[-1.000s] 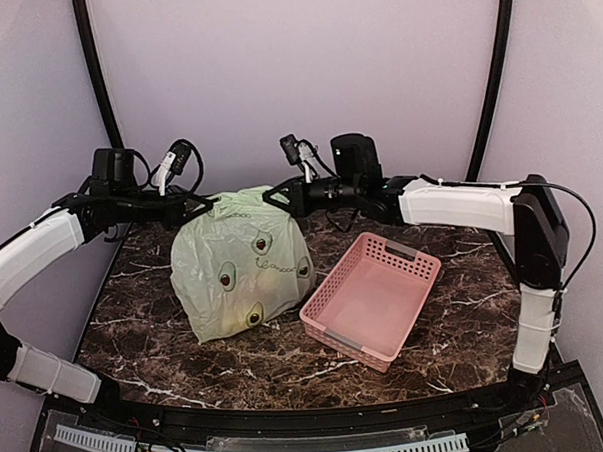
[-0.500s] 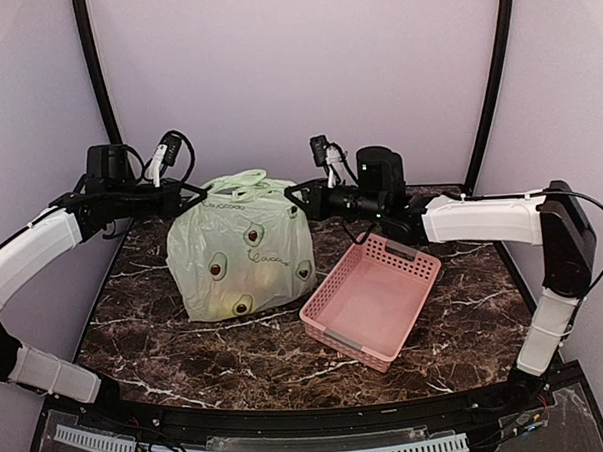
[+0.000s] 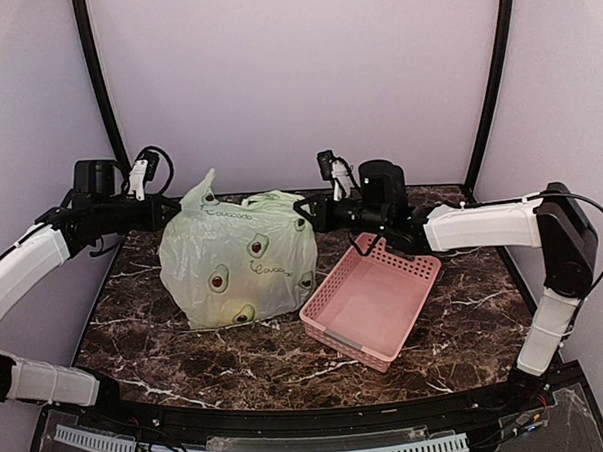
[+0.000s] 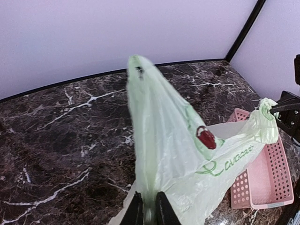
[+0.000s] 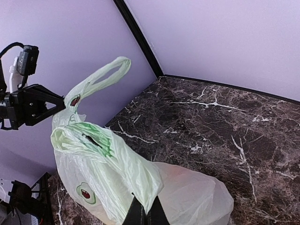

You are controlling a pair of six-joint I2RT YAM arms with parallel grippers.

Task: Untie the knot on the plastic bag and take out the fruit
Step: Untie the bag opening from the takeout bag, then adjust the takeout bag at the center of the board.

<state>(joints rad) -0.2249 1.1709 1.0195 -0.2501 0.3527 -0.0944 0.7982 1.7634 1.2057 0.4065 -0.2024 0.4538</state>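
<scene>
Left claw: my left claw is pinching the left handle loop of the plastic bag. There's thin plastic squeezed between the fingers, and the loop pokes up past them.
Right claw: my right claw is clenched on the right handle loop, with bunched plastic running down into the jaws.
Handles: the two loops are apart, one in each claw, pulled out to opposite sides at the top of the bag.
Bag: pale green and crinkly, bottom resting on the dark marble surface between my two claws, towards the back.
Fruit: honestly can't make it out from any view. The bag looks full and bulgy, but all I can pick out are the avocado prints on the plastic.
Basket: pink slotted basket just to the right of the bag, its near-left corner close to the bag's lower edge. It sits under my right arm.
</scene>
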